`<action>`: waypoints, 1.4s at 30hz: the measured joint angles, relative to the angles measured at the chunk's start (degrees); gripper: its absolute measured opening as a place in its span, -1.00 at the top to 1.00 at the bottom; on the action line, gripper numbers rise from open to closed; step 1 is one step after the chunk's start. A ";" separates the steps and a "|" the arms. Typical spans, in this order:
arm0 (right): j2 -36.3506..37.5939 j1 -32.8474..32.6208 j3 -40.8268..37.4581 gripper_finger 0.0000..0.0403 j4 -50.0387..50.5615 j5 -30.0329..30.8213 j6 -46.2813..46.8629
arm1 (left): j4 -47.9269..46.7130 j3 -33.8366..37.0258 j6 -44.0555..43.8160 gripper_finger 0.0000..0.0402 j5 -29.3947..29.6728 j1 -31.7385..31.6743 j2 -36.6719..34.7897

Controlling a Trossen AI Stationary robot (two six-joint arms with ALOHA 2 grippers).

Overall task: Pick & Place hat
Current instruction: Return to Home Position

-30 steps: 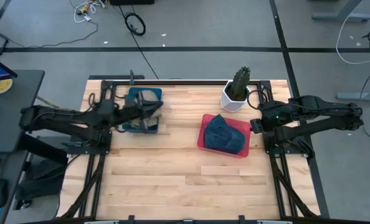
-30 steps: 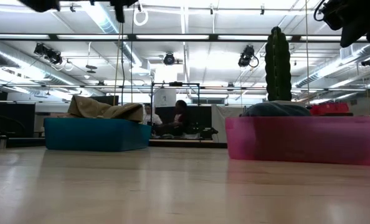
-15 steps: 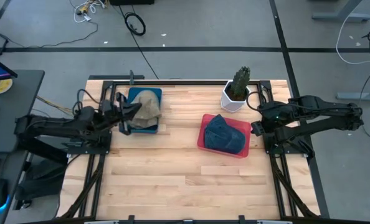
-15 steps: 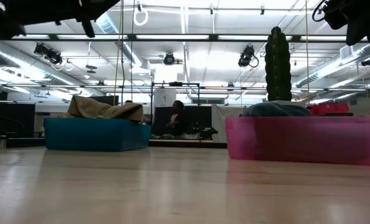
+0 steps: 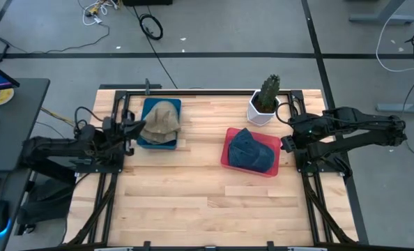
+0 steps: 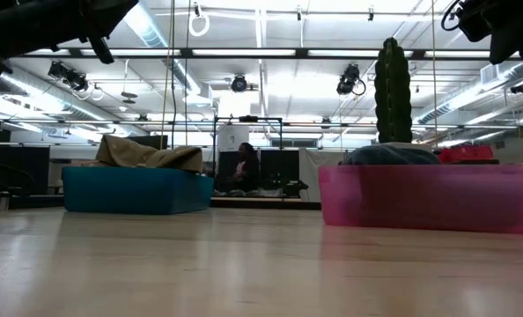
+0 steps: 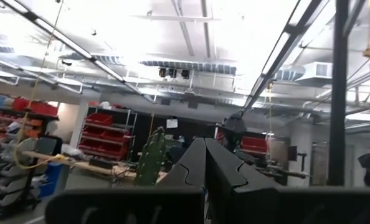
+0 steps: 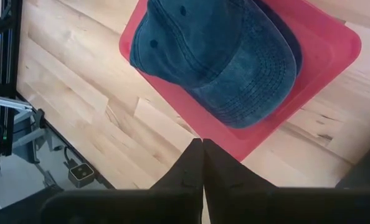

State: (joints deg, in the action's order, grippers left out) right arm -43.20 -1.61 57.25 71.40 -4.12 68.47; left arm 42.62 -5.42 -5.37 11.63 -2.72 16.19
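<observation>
Although every cap is seen to lie in a bin, some risk is judged to remain. The brown cap (image 5: 162, 120) is heaped in the blue bin (image 5: 155, 144), at ten o'clock from the table's middle, and is piled above the rim. The left gripper (image 5: 132, 130) is held just beside that bin, at its nine o'clock, with its fingers pressed together and nothing between them. The blue caps (image 5: 252, 150) are stacked in the red bin (image 5: 226, 161) at two o'clock, also standing proud of the wall. The right gripper (image 5: 287, 141) is parked at that bin's three o'clock, likewise closed on nothing. Should the left arm be swung toward three o'clock while low, the brown cap's brim could be snagged and dragged out. Should the right arm be moved carelessly, the cactus pot (image 5: 261, 113) at its eleven o'clock could be knocked over.
</observation>
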 joint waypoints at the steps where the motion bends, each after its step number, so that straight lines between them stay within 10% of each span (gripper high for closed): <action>1: -0.02 0.00 0.00 0.98 -0.01 0.00 0.02 | 0.03 0.43 -0.01 0.99 -0.42 0.00 -0.80; 42: -0.53 0.02 -0.04 0.98 -0.72 -2.54 1.15 | -32.60 2.24 -1.26 0.99 -3.88 0.00 -16.07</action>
State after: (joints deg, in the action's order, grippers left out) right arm -43.73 -1.59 57.21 70.68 -6.66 69.62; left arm 10.02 -3.18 -6.63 7.75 -2.72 0.12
